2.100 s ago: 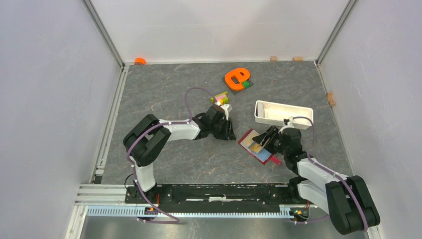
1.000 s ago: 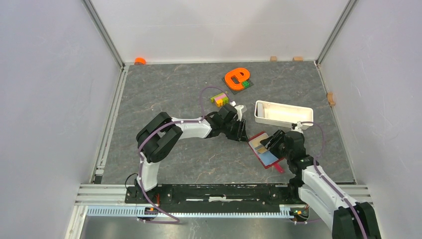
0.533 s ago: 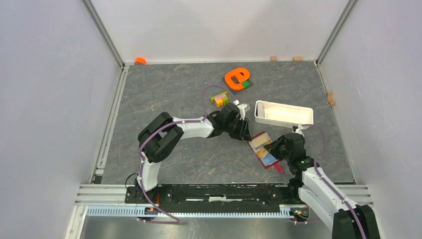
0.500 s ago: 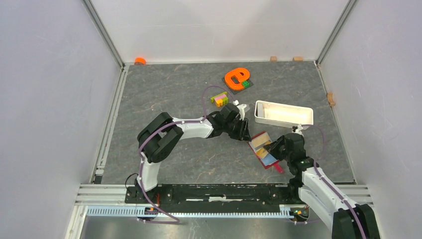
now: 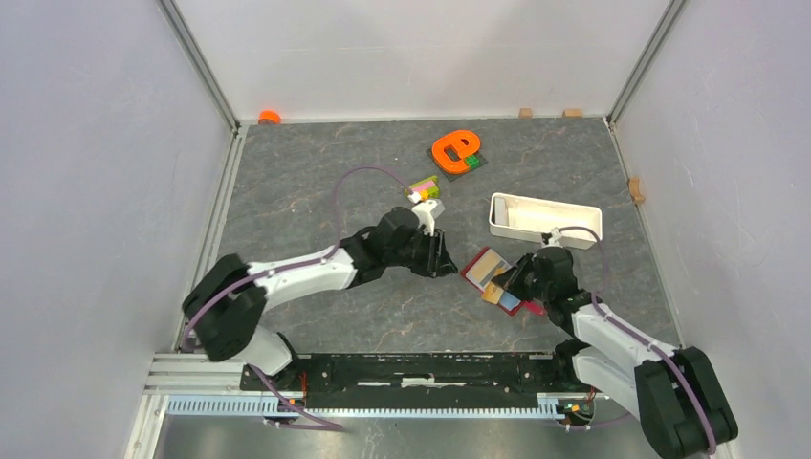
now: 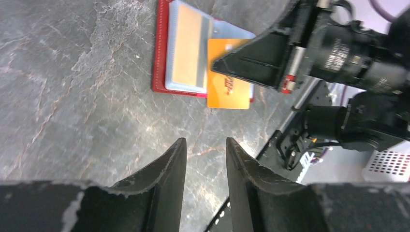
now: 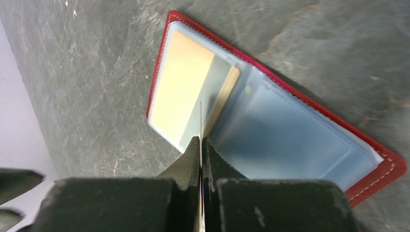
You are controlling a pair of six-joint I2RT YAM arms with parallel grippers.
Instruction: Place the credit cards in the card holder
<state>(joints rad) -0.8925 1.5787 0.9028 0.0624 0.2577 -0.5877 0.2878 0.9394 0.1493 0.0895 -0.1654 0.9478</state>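
Observation:
The card holder (image 5: 471, 271) lies open on the grey table, dark red outside (image 7: 167, 48) and light blue inside (image 7: 290, 140). A tan credit card (image 7: 186, 92) sits in its left pocket (image 6: 186, 48). My right gripper (image 7: 200, 140) is shut on an orange credit card (image 6: 227, 87), held edge-on over the holder's middle fold. From above, this card (image 5: 493, 294) sticks out at the holder's near edge, under the right gripper (image 5: 509, 283). My left gripper (image 6: 205, 144) is open and empty, hovering just left of the holder (image 5: 440, 256) without touching it.
A white oblong tray (image 5: 545, 218) stands right behind the holder. Toy bricks (image 5: 424, 187) lie behind the left gripper. An orange letter shape (image 5: 453, 150) sits farther back, with small blocks (image 5: 525, 112) along the rear wall. The metal rail (image 5: 411, 368) runs along the near edge.
My right gripper closed on the orange card. The left arm rose away from the holder.

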